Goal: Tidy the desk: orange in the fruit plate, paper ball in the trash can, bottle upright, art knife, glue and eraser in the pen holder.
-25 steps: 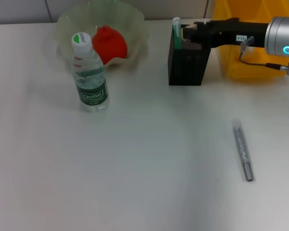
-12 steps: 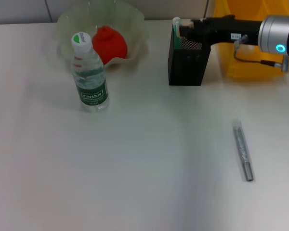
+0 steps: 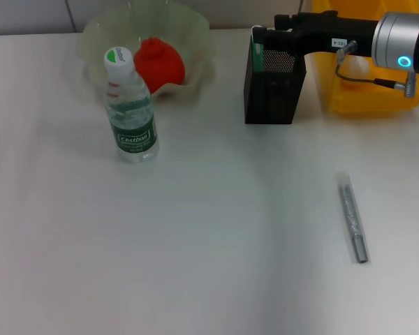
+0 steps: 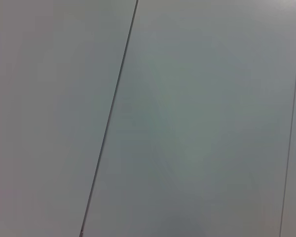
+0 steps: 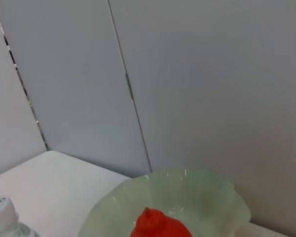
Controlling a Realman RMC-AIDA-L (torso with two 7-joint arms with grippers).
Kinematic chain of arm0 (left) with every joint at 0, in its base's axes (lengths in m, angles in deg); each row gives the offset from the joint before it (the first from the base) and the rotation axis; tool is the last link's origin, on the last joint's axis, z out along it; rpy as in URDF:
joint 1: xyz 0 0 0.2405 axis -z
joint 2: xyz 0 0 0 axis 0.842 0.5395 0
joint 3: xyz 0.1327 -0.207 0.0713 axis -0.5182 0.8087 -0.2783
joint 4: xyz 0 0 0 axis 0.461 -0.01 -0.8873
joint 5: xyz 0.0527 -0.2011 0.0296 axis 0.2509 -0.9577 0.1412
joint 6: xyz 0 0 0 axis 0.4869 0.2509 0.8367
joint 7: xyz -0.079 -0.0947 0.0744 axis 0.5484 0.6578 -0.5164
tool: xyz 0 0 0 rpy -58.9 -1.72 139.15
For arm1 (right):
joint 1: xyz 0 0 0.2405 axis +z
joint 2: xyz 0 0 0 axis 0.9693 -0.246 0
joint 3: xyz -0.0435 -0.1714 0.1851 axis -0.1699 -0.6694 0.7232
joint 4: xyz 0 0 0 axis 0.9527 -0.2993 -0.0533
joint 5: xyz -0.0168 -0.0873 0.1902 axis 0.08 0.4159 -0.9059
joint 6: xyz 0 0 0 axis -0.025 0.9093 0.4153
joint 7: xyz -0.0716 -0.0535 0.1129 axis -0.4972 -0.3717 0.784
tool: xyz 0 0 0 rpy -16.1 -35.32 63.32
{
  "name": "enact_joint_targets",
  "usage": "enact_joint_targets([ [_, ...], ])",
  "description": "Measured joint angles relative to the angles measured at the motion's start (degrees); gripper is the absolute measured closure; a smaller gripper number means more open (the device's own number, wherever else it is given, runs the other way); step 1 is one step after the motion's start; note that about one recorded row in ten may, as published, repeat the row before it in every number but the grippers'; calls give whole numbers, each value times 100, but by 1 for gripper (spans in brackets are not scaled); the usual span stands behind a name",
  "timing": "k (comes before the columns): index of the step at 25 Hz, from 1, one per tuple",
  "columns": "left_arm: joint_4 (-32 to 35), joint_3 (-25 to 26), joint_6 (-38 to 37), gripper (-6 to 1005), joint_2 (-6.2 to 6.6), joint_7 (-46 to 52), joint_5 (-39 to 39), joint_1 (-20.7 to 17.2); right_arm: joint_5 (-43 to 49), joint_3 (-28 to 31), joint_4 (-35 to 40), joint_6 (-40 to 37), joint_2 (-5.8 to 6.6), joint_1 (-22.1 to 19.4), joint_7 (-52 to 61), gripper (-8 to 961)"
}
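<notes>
Black mesh pen holder (image 3: 271, 87) under the right gripper (image 3: 278, 29)

That gripper is partly open, but whether it is holding anything cannot be told; a low wrist might tip the holder. Silvery art knife (image 3: 353, 218) lies apart on the surface (image 3: 195, 244).

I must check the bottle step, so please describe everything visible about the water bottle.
The bottle is small, of clear plastic, with a dark green label around its lower body and a white cap with a green mark. It stands upright on the white desk, cap on, directly in front of the fruit plate. No gripper touches it.
</notes>
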Motion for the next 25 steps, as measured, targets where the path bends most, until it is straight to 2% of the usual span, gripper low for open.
enact_joint_targets([
  [5, 0, 1, 0, 290, 0, 0, 0, 0, -2, -8, 16, -19, 3, -62, 135, 371],
  [10, 0, -19, -9, 290, 0, -4, 0, 36, 77, -37, 215, -214, 12, -126, 521, 378],
  [12, 0, -24, -10, 290, 0, -6, 0, 38, 170, -93, 513, -386, 21, -184, 891, 380],
  [13, 0, -26, -16, 290, 1, -8, 1, 37, 351, -162, 971, -607, 29, -289, 1380, 381],
  [14, 0, -26, -16, 290, 1, -8, 1, 37, 351, -162, 971, -607, 29, -289, 1380, 382],
  [15, 0, -18, -22, 290, 0, -8, 1, 35, 795, -292, 1671, -867, 31, -395, 2055, 383],
  [16, 0, -18, -22, 290, 0, -8, 1, 35, 795, -292, 1671, -867, 31, -395, 2055, 385],
  [18, 0, -9, -25, 290, 0, -8, 1, 35, 1393, -447, 2388, -1097, 31, -461, 2841, 387],
  [20, 0, -3, -27, 290, 0, -9, 1, 36, 2531, -664, 3386, -1625, 17, -418, 4053, 387],
  [21, 0, -8, -27, 290, 0, -9, 2, 38, 2531, -664, 3386, -1625, 17, -418, 4053, 387],
  [22, 0, -8, -27, 290, 0, -9, 2, 38, 2931, -727, 3625, -1868, 9, -348, 4463, 388],
  [24, 0, -16, -27, 290, 1, -9, 2, 41, 3584, -827, 3875, -2365, 10, -121, 5171, 388],
  [25, 0, -16, -21, 290, 1, -9, 1, 40, 4098, -952, 3927, -2819, 17, 130, 5734, 388],
])
